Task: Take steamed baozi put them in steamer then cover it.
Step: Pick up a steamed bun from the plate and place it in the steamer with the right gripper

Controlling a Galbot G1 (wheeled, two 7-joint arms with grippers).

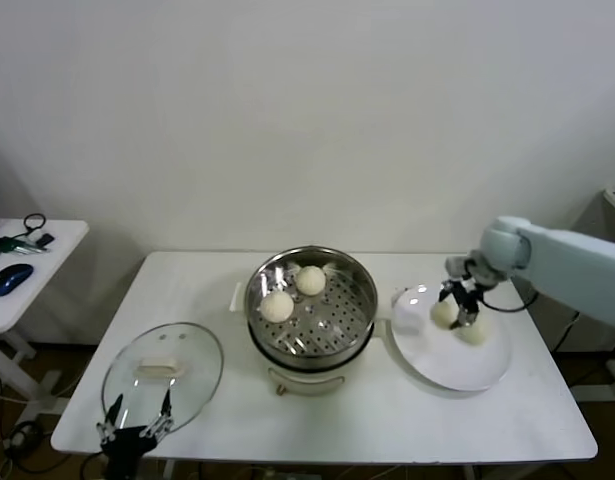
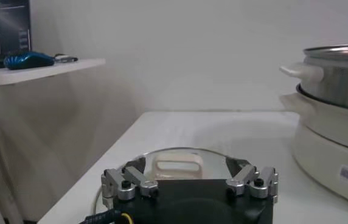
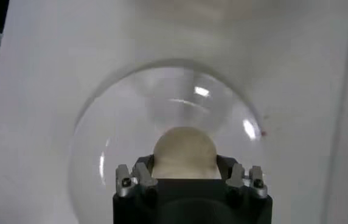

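The steamer (image 1: pixel 359 335) stands mid-table, uncovered, with two steamed baozi (image 1: pixel 310 280) (image 1: pixel 277 306) on its perforated tray. To its right, a white plate (image 1: pixel 457 372) holds one more baozi. My right gripper (image 1: pixel 453 308) reaches down over the plate, shut on a lifted baozi (image 1: pixel 444 314); the other (image 1: pixel 474 333) lies below it. In the right wrist view the baozi (image 3: pixel 184 149) fills the gap in my right gripper (image 3: pixel 185 163). The cover (image 1: pixel 192 352) lies flat at the front left. My left gripper (image 1: pixel 135 412) (image 2: pixel 189 176) hangs open just in front of the cover's handle (image 2: pixel 177 163).
A small side table (image 1: pixel 47 262) with a blue mouse (image 1: pixel 9 278) stands to the far left. The steamer's wall (image 2: pixel 338 79) rises to one side of the left gripper. The table's front edge runs right under the left gripper.
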